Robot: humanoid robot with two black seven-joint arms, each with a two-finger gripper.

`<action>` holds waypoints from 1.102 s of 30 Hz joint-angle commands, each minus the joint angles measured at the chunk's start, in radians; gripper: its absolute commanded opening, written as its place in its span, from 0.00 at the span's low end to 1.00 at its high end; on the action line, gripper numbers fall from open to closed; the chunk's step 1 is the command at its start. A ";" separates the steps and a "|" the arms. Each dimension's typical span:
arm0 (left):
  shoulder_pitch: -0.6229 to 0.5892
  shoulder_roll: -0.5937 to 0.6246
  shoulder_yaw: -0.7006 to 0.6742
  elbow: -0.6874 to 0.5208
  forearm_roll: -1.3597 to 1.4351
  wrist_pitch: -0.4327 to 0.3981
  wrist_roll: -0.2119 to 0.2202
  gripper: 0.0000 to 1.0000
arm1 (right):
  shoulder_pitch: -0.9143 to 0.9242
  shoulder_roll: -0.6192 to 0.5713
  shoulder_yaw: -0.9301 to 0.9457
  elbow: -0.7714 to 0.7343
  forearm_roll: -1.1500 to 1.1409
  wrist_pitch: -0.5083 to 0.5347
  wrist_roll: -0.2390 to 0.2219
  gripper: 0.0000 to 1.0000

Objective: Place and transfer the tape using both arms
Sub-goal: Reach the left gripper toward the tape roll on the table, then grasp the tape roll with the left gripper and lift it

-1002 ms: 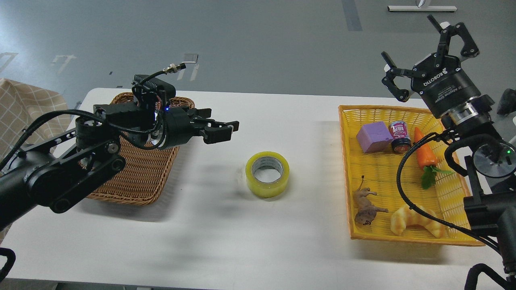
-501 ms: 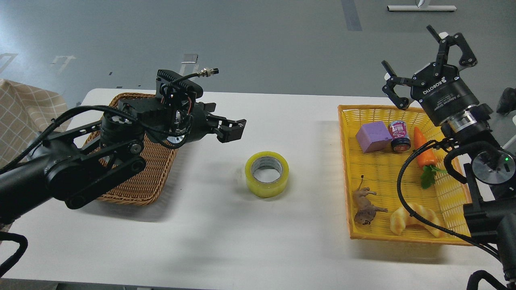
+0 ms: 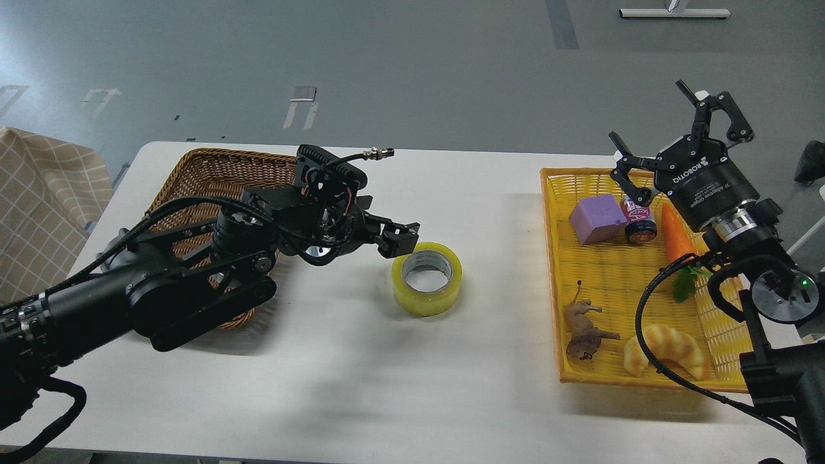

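Observation:
The tape (image 3: 427,278), a yellowish roll with a grey-white core, lies flat on the white table (image 3: 387,386) near the middle. My left gripper (image 3: 401,237) reaches in from the left, and its dark fingertips sit just at the roll's upper left edge. Its fingers are wide open and hold nothing. My right gripper (image 3: 670,138) hangs open and empty above the far end of the yellow basket (image 3: 549,270), well to the right of the tape.
A brown wicker basket (image 3: 206,174) sits at the left behind my left arm. The yellow basket holds a purple block (image 3: 598,219), a small can (image 3: 638,218), a toy carrot (image 3: 677,235), a toy animal (image 3: 583,328) and a croissant toy (image 3: 664,348). A checked cloth (image 3: 38,193) lies at far left.
My left gripper has moved right and down from over the wicker basket to the tape's upper left edge. My right gripper has sunk slightly. The tape has not moved.

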 commanded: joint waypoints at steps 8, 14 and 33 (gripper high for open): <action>0.001 -0.089 0.035 0.060 0.000 0.000 0.030 0.97 | 0.001 0.004 -0.001 -0.003 -0.002 0.000 0.000 1.00; 0.001 -0.142 0.047 0.078 0.001 0.000 0.036 0.98 | 0.001 0.001 -0.001 -0.003 -0.002 0.000 0.000 1.00; 0.004 -0.175 0.065 0.196 0.003 0.000 0.034 0.98 | -0.004 0.006 -0.003 -0.005 -0.002 0.000 0.000 1.00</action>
